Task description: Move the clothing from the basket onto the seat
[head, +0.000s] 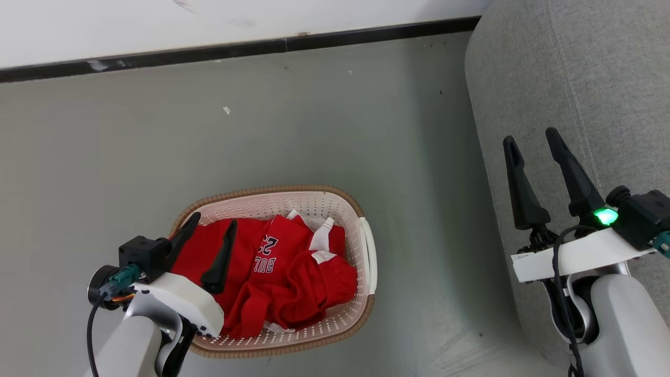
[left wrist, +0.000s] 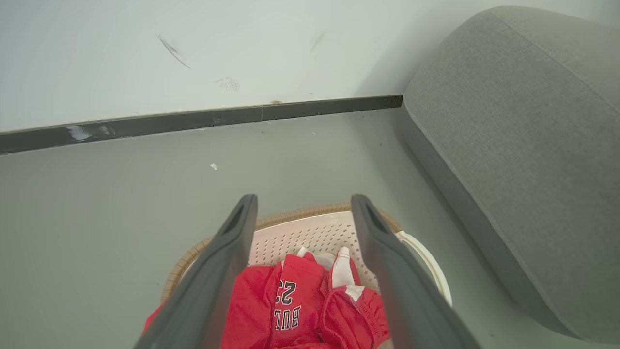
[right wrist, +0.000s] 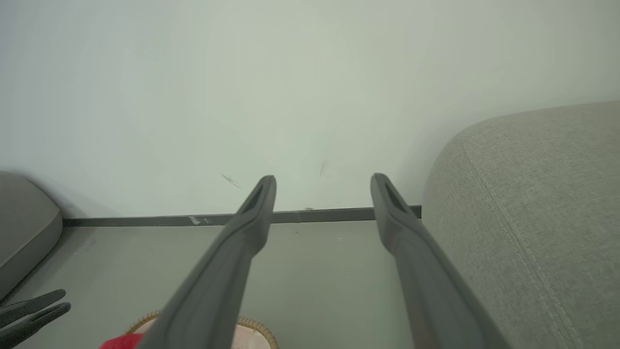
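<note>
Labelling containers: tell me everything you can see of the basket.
The basket is cream-white, plastic-looking, rounded, with perforated walls, a brown woven-look rim and a smooth side handle facing the sofa. It stands upright on the grey floor, apart from the sofa. Red clothing lies crumpled inside. The open left gripper hangs over its left side; contact cannot be told.
</note>
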Motion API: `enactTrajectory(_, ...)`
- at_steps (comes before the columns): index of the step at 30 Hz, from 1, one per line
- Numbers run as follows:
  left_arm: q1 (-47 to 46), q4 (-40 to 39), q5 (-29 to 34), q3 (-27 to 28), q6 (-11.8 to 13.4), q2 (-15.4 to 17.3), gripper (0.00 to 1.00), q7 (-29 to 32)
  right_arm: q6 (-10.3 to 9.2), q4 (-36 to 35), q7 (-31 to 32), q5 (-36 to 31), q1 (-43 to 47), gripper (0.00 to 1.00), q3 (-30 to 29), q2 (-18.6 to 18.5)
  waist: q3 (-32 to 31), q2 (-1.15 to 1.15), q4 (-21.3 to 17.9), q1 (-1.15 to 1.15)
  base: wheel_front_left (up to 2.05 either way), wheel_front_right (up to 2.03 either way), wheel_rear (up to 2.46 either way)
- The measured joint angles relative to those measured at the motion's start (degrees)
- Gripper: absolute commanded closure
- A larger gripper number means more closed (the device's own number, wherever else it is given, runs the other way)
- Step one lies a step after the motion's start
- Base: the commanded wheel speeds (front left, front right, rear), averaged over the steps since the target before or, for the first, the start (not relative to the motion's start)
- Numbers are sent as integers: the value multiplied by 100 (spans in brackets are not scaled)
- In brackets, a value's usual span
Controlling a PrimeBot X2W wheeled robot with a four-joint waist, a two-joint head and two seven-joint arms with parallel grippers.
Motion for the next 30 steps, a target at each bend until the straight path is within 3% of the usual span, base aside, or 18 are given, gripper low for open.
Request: enactTrajectory(30, -1282, 1506, -92, -769, -48, 26, 0, 602, 0, -569, -15, 358, -787, 0, 176, 13, 1628, 0, -465, 0, 0, 0, 0)
